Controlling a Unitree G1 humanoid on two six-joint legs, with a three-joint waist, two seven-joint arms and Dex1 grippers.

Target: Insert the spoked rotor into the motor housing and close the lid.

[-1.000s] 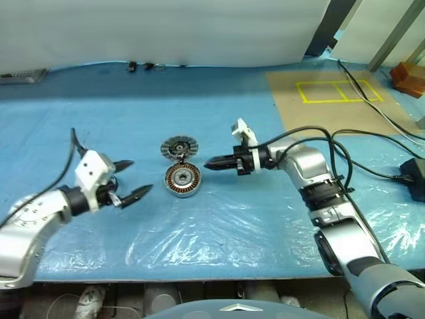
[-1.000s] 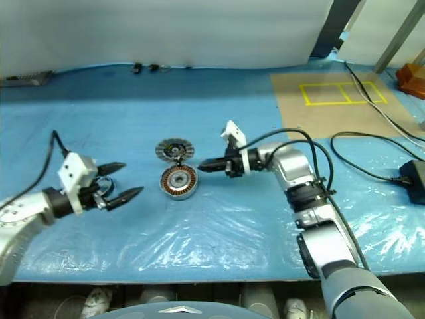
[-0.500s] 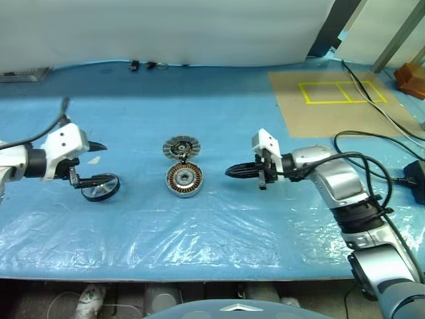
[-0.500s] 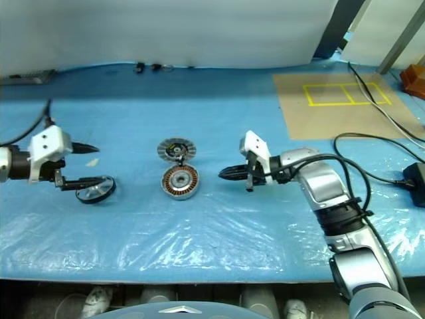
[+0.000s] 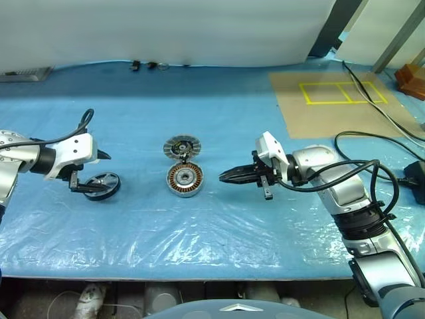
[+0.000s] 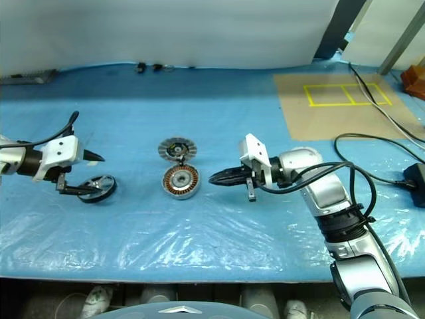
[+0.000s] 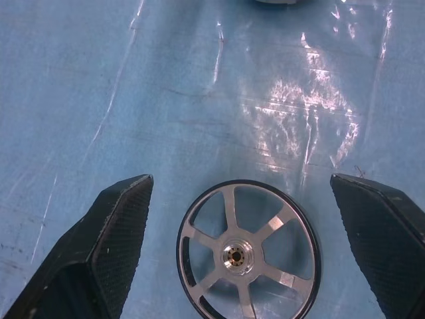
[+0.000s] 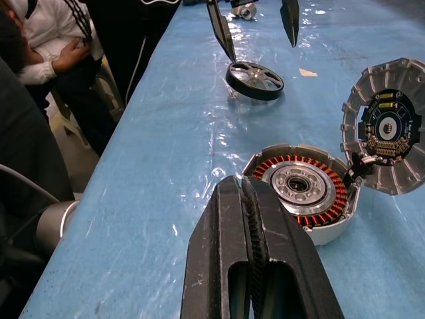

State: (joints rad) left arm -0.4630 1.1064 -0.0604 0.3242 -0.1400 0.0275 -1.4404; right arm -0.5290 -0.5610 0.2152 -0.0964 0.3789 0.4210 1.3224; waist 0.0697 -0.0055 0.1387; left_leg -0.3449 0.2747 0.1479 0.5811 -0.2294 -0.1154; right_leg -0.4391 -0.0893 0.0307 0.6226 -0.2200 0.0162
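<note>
Since a second ago my left gripper (image 5: 93, 173) has swung out toward the table's left edge and now hangs, jaws wide, astride the spoked rotor (image 5: 102, 185), which lies flat on the blue sheet, ungripped. My right gripper (image 5: 229, 176) has drawn back from the motor housing (image 5: 184, 179) with its jaws pressed together on nothing. I judge nothing done yet: the housing sits mid-table with windings bare, and the lid (image 5: 180, 147) stands open at its far side. I can read no writing.
</note>
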